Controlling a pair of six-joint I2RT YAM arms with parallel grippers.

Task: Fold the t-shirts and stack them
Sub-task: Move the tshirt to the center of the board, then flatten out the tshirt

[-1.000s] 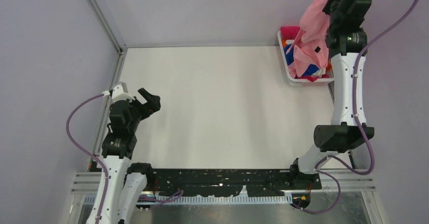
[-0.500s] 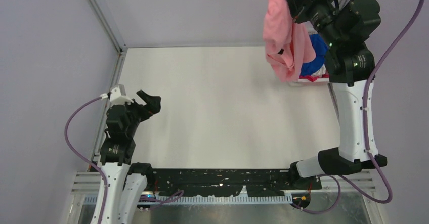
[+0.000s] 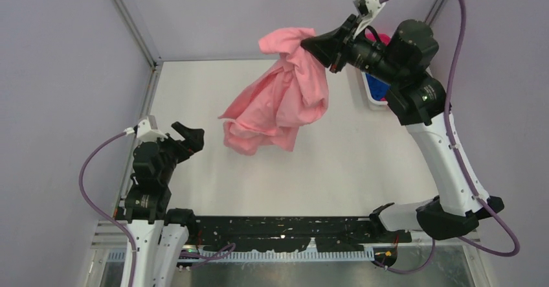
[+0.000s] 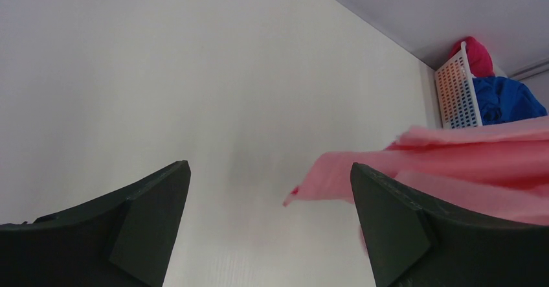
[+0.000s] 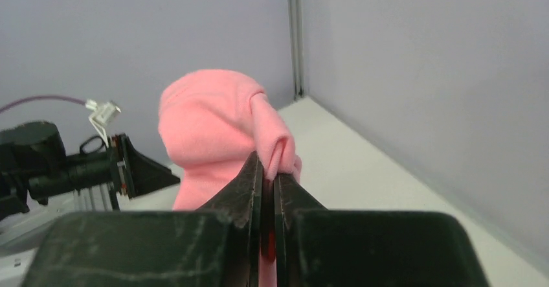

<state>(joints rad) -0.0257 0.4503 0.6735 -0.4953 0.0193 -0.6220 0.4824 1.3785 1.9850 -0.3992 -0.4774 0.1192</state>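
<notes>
Firmly clenched, the right hand (image 3: 322, 46) pinches a bunched ridge of the light pink t-shirt (image 3: 278, 102). In its own wrist view the two dark jaws stand pressed almost together, and a rounded bulge of pink cloth swells up just past their tips. From that grip the shirt hangs free in the air as a crumpled drape. A short clump pokes out beyond the hand and the longer part trails down and away from the basket (image 3: 371, 99), its lowest folds over the middle of the table (image 3: 291, 183). Whether the hem touches the table cannot be told from above. The hand is raised, just to the left of the basket's far end, and the right arm rises from its base and bends over the basket to reach it. Inside the white mesh basket, at the table's far right corner, lies a royal blue t-shirt (image 4: 502, 99). A magenta t-shirt (image 4: 476, 54) is heaped behind it against the far end, and both rise above the basket's rim in the left wrist view. Well apart from the basket, at the near left edge of the table, the left hand (image 4: 269, 168) is released, its jaws spread wide with nothing between them. It points across the bare white table toward the basket. An edge of the hanging pink shirt shows past its right finger, apart from it and not touched.
</notes>
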